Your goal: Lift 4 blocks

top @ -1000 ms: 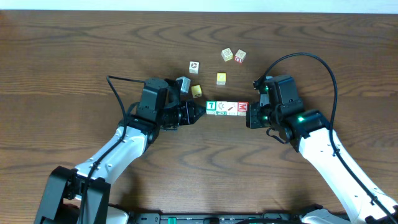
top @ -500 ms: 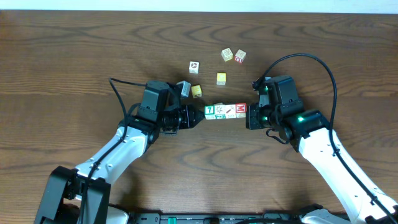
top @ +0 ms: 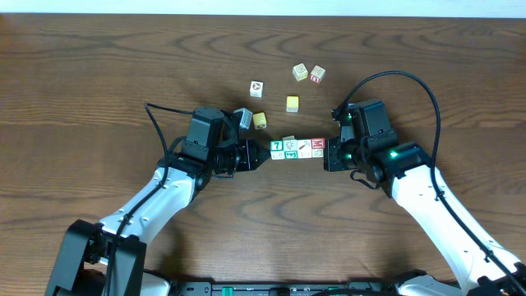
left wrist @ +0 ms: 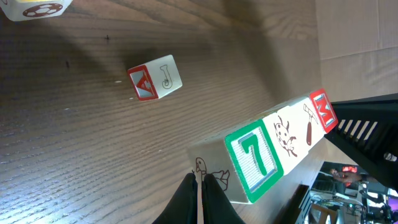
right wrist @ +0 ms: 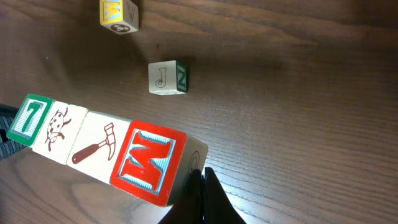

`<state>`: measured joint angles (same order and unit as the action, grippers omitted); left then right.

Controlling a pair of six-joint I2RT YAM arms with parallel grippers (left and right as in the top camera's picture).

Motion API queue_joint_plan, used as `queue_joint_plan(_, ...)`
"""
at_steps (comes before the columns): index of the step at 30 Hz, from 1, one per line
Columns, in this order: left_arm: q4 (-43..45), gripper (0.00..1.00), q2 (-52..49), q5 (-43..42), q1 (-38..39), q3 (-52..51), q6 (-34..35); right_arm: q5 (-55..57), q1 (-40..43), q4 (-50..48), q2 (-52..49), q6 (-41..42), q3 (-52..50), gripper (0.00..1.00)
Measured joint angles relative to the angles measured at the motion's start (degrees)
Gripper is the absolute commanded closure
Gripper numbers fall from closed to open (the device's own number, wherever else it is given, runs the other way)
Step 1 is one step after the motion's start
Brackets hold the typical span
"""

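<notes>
Row of four small wooden toy cubes [top: 297, 147], namely green-faced "7" cube [left wrist: 255, 160], white ladybird cube [left wrist: 285, 135], white hammer cube [left wrist: 309, 124] and red-faced "M" cube [right wrist: 146, 163], sits mid dark wooden table [top: 99, 66], pinched end to end

Left gripper [top: 261, 154]: fingers clenched on nothing, tips butting the "7" end at 9 o'clock. Right gripper [top: 329, 156]: likewise clenched, butting the "M" end at 3 o'clock

Change over the last second: row and left gripper have drifted a little toward 7 o'clock in the overhead view. Both wrist views show shadow beneath the row, so I judge it clear of the wood

Meaning: row looks held aloft, carried by end pressure alone; I expect any slackening to spill it. Loose yellow and white cubes [top: 292, 104] at 12 o'clock unmoved
</notes>
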<state>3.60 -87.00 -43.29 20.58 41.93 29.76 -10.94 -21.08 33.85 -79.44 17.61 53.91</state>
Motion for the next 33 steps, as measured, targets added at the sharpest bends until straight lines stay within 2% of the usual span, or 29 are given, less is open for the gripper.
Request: queue_joint_plan(33,-3.52,0.93,0.33,0.13,0.33,0.0,-1.75,2.43,-1.75,0.92,-4.55,0.24,0.0,0.99)
